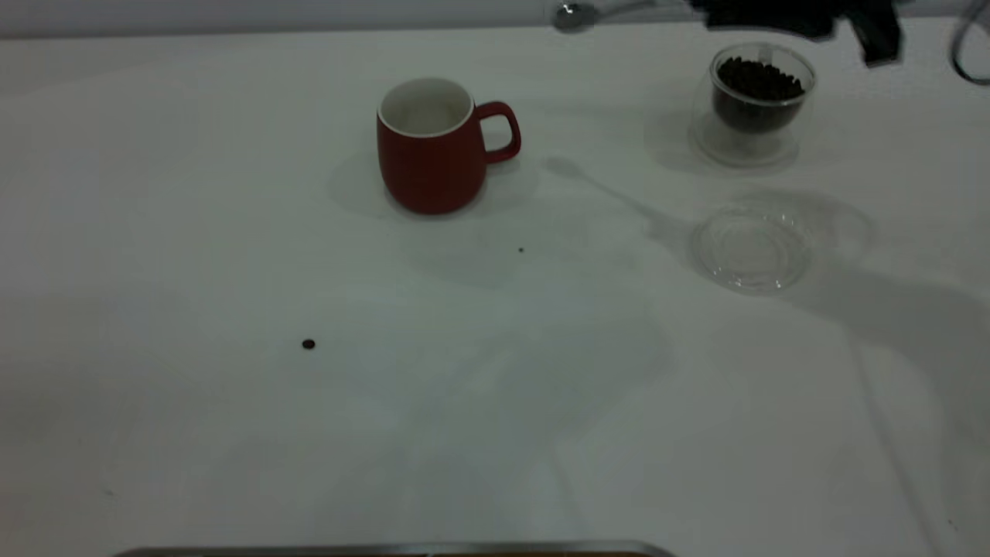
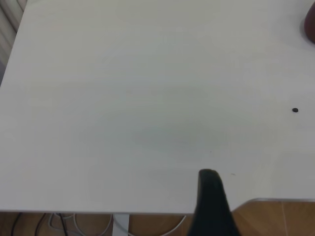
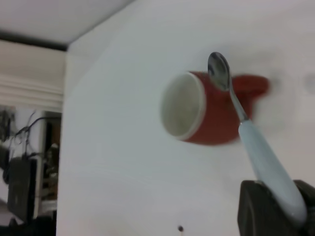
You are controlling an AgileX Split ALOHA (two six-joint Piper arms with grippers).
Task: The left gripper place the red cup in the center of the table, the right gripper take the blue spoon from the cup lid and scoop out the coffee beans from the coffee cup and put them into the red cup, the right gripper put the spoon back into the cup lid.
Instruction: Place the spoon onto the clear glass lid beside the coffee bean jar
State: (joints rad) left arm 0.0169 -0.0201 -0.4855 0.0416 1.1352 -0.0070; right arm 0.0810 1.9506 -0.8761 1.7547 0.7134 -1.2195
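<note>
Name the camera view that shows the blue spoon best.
The right wrist view: the blue spoon shows whole, bowl to pale handle, held in the right claw. The exterior view catches only its metal bowl at the top edge; the left wrist view shows none.

the white table (image 1: 193,433) bears the red cup (image 1: 430,155), coffee cup (image 1: 754,104), cup lid (image 1: 752,249) and a stray bean (image 1: 308,344).

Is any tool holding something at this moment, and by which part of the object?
Yes. The right tool holds the blue spoon by the far end of its light-blue handle; the metal bowl sticks out free. The left tool holds nothing visible.
</note>
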